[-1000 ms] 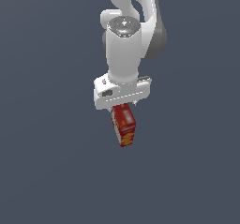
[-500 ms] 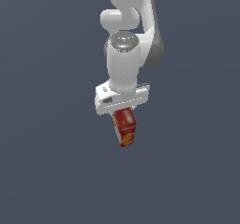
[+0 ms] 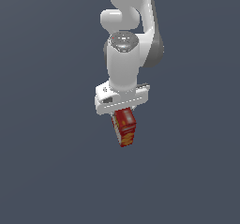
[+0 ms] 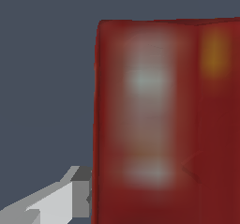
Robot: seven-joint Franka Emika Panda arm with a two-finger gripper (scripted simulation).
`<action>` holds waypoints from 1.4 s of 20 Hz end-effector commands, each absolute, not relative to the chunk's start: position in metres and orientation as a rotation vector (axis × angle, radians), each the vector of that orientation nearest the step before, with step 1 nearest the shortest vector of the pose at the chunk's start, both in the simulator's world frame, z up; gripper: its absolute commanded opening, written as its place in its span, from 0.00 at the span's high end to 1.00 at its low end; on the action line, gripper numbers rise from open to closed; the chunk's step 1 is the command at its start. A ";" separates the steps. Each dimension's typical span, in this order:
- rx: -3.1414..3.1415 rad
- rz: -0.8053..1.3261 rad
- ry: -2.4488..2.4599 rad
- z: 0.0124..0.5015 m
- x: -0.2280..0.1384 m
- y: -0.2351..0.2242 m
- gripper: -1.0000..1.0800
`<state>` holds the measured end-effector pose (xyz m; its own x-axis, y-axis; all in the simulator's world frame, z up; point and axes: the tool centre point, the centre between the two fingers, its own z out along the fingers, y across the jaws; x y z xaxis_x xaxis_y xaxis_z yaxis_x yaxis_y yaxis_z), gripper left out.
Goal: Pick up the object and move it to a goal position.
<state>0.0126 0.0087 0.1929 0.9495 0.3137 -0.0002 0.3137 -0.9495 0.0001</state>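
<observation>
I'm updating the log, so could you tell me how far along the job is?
Done: the red carton is reached, still standing under the gripper, whose finger presses its side. In hand: gripping it where it stands. Left: lifting it and reaching the goal, which no view shows.

A plain slate-blue surface point(image 3: 47, 171) filled the exterior view from edge to edge, even in tone; whether it was a tabletop or a floor could not be told. The same flat colour lay behind everything in the wrist view. Nothing was carried yet; the red carton point(image 3: 125, 127), at the tool's six o'clock, still rested on that surface.
</observation>
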 end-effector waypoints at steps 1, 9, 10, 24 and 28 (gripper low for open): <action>3.102 0.000 0.500 0.193 0.013 0.009 1.00; 3.101 0.000 0.499 0.209 0.001 0.025 1.00; 3.101 0.000 0.499 0.213 -0.002 0.029 1.00; 3.098 0.000 0.499 0.314 -0.069 0.129 1.00; 3.097 0.000 0.499 0.347 -0.091 0.162 1.00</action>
